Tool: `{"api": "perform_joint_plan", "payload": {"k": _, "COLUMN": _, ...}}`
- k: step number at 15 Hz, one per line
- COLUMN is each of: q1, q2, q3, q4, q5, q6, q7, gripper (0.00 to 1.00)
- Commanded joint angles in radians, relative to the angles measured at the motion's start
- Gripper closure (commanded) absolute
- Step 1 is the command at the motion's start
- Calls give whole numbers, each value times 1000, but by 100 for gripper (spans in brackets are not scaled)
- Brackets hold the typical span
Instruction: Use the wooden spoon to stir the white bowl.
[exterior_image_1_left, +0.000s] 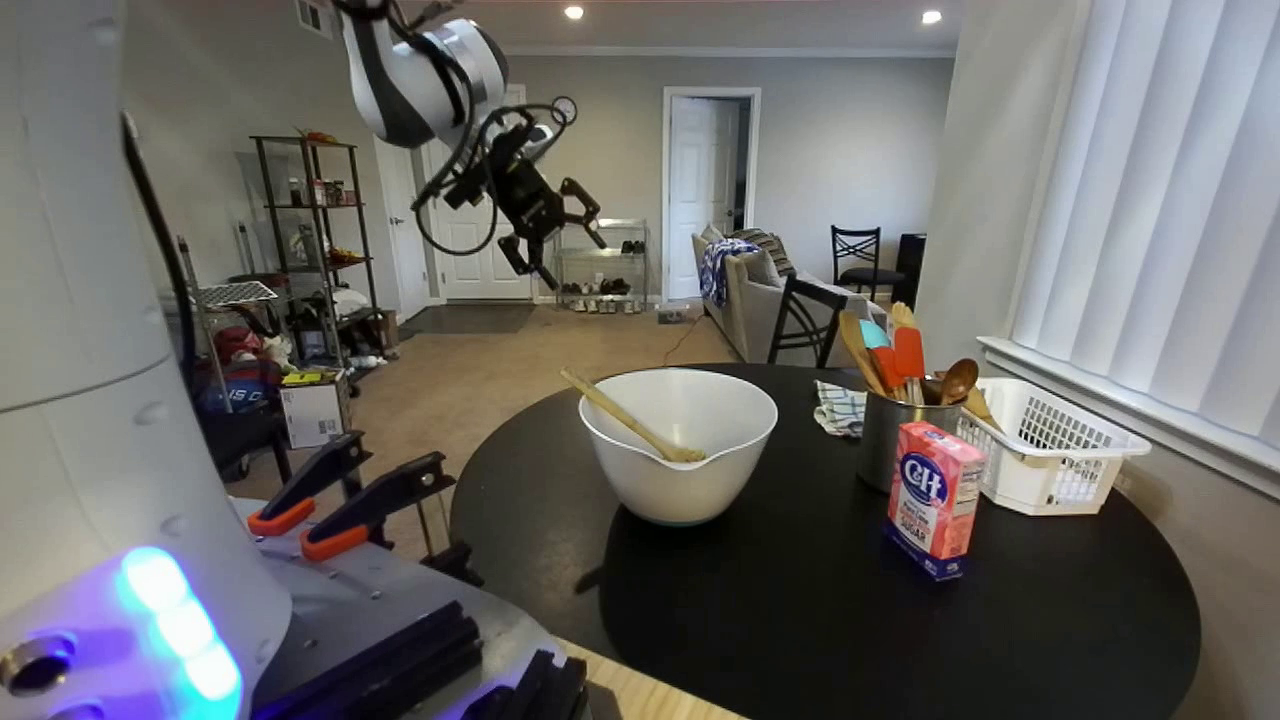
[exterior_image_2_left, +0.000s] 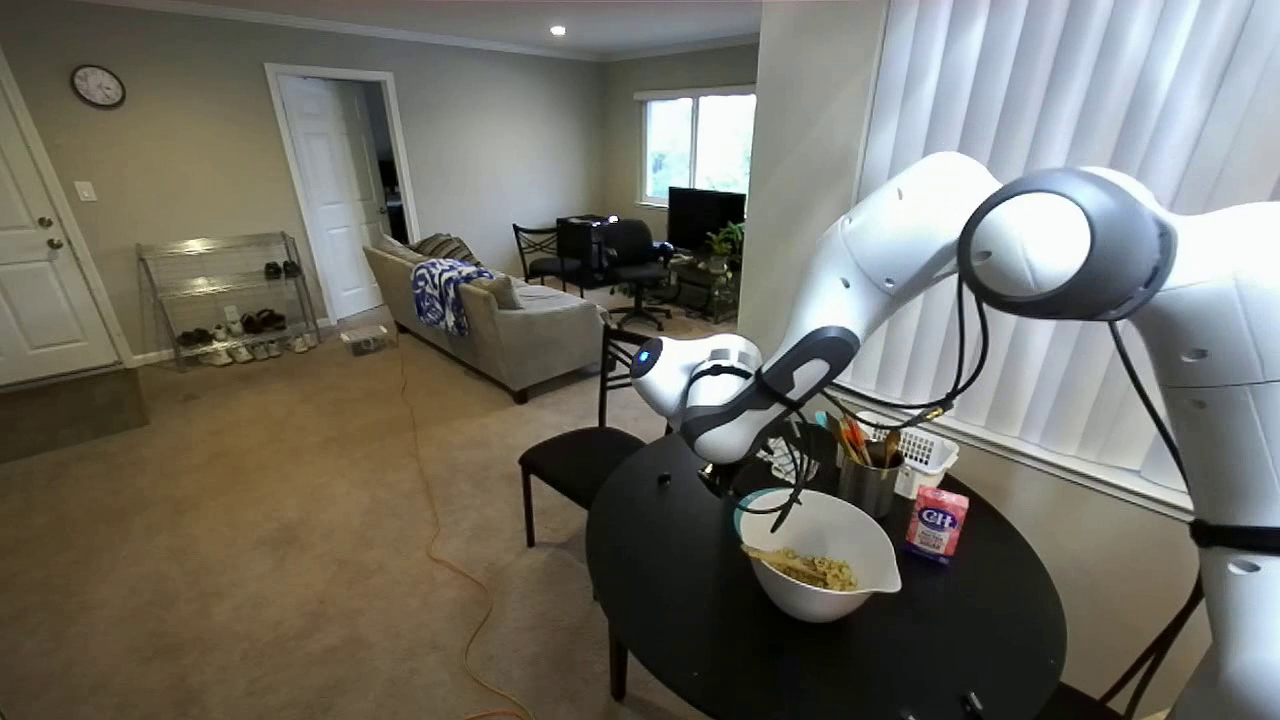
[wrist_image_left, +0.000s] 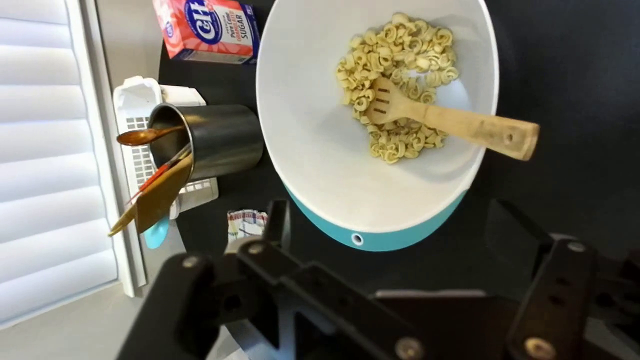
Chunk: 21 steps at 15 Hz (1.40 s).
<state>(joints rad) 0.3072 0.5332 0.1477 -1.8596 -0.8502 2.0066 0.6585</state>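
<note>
The white bowl (exterior_image_1_left: 680, 487) stands on the black table and also shows in an exterior view (exterior_image_2_left: 845, 525) and the wrist view (wrist_image_left: 310, 120). It holds pale shell-shaped pasta (wrist_image_left: 370, 57). The wooden spoon (wrist_image_left: 455, 121) has its slotted head in the pasta, and its handle leans over the rim. It shows in both exterior views, resting in the bowl (exterior_image_1_left: 632, 418) (exterior_image_2_left: 778, 562). My gripper (exterior_image_1_left: 576, 266) is open and empty, in the air above and beyond the bowl. In the wrist view its fingers (wrist_image_left: 390, 212) stand wide apart, with nothing between them.
A steel utensil holder (wrist_image_left: 225, 142) with several utensils, a pink sugar box (exterior_image_1_left: 935, 500), a white basket (exterior_image_1_left: 1050, 440) and a checked cloth (exterior_image_1_left: 840, 410) stand on the round black table (exterior_image_1_left: 800, 610). A black chair (exterior_image_2_left: 580, 465) stands beside it. Window blinds (exterior_image_1_left: 1150, 200) border one side.
</note>
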Motion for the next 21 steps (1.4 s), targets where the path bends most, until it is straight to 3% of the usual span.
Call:
{"api": "perform_joint_plan", "payload": {"k": 1, "q1": 29, "q2": 156, "q3": -46, "q4": 133, "q5": -6, "q6": 24, "q7": 22, "gripper": 0}}
{"api": "perform_joint_plan", "payload": {"k": 8, "q1": 40, "q2": 295, "q3": -105, "q4": 197, "q5": 10, "q6": 67, "q7": 23, "gripper": 0}}
{"api": "perform_joint_plan", "payload": {"k": 9, "q1": 35, "q2": 303, "q3": -98, "q4": 191, "q5": 3, "q6": 83, "q7": -20, "gripper": 0}}
{"api": "perform_joint_plan", "payload": {"k": 17, "q1": 43, "q2": 311, "q3": -110, "q4": 199, "q5": 13, "q6": 77, "q7": 0, "gripper": 0}}
{"api": "perform_joint_plan", "payload": {"k": 21, "q1": 86, "q2": 347, "q3": -105, "q4": 233, "q5": 7, "q6": 45, "q7": 5, "gripper": 0}}
